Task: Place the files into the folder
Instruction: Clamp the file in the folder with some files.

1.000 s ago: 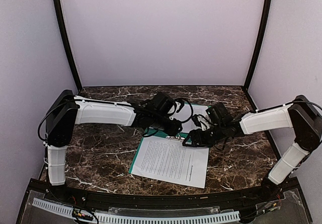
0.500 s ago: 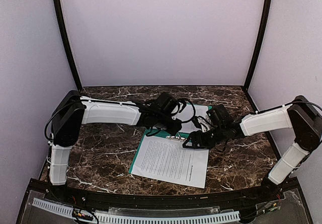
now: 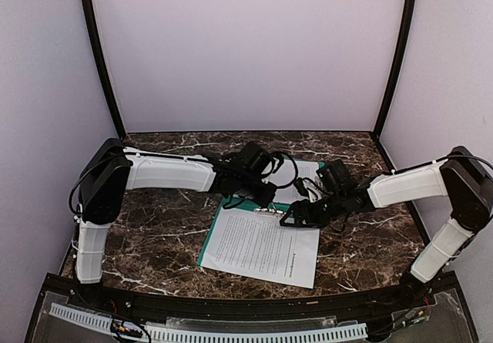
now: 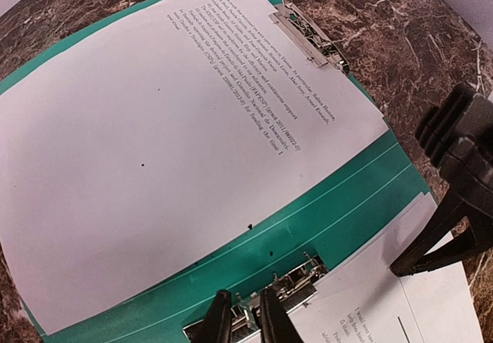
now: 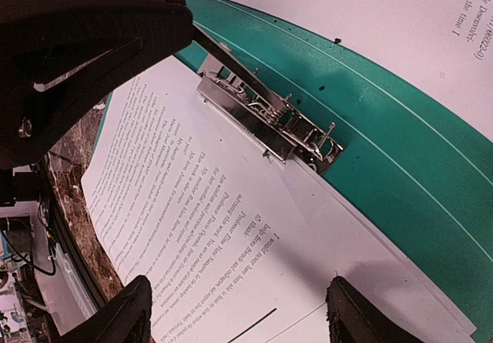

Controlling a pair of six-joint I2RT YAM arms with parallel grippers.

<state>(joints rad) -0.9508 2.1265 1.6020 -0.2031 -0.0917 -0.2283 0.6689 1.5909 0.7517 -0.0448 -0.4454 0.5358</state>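
The teal-green folder (image 3: 206, 252) lies open on the marble table. One of the files (image 3: 262, 247), a white printed sheet, covers its near half. A second sheet (image 3: 306, 175) lies on the far half. In the left wrist view my left gripper (image 4: 246, 324) is shut on the lever of the metal clip (image 4: 308, 277) at the folder's spine, at the edge of the near sheet. My right gripper (image 5: 239, 312) hovers open over that text sheet (image 5: 200, 227), just beside the clip (image 5: 269, 112). Nothing is between its fingers (image 5: 123, 312).
A second metal clip (image 4: 312, 38) sits at the right edge of the far sheet. The two grippers are close together over the spine; the right one (image 4: 454, 196) shows in the left wrist view. Purple walls enclose the table (image 3: 154, 204).
My left jaws have narrowed onto the clip lever, and the left arm has shifted slightly toward the spine. The right arm has hardly moved.
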